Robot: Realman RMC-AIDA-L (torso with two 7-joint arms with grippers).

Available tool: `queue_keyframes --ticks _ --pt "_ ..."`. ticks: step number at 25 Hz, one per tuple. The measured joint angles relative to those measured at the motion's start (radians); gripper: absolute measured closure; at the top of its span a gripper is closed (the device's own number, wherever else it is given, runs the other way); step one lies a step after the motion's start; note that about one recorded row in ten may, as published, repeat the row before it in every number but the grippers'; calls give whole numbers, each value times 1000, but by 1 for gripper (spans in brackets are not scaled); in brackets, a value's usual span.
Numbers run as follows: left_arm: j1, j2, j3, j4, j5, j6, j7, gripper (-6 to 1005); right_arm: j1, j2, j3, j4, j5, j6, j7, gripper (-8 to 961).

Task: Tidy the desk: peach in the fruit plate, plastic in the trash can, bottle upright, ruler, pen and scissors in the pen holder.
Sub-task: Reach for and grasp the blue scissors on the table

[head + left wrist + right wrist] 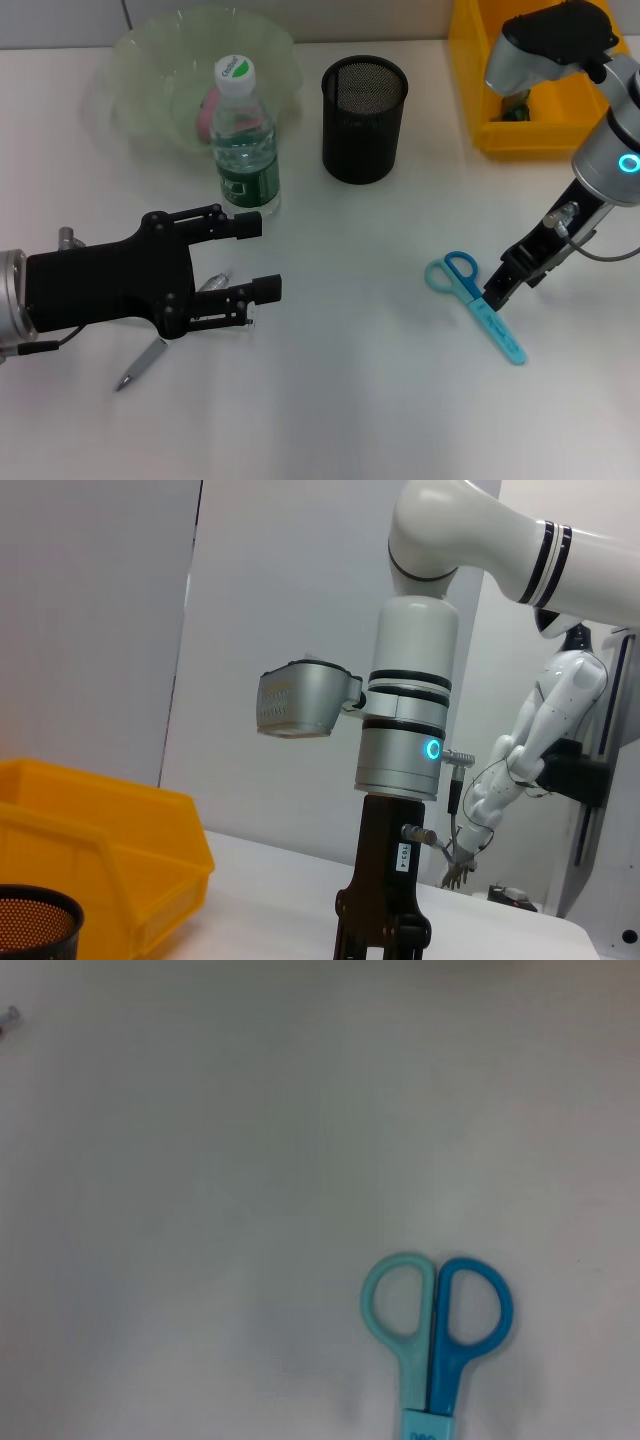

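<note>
Blue scissors [476, 303] sit under your right gripper [497, 294] (jaws' state unclear); centre over the sheath before closing. Left gripper [265, 257] open.

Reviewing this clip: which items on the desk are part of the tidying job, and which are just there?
Task items: scissors under the right gripper; pen below the open left gripper; upright bottle; mesh pen holder; green fruit plate.

Bystanders: none evident; the yellow bin may be the trash can.
</note>
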Motion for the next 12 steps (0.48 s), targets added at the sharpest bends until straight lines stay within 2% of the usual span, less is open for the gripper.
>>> queue_keyframes --ticks 12 --pt "3 0 -3 -3 0 -25 0 272 17 1 -96 16 24 43 81 342"
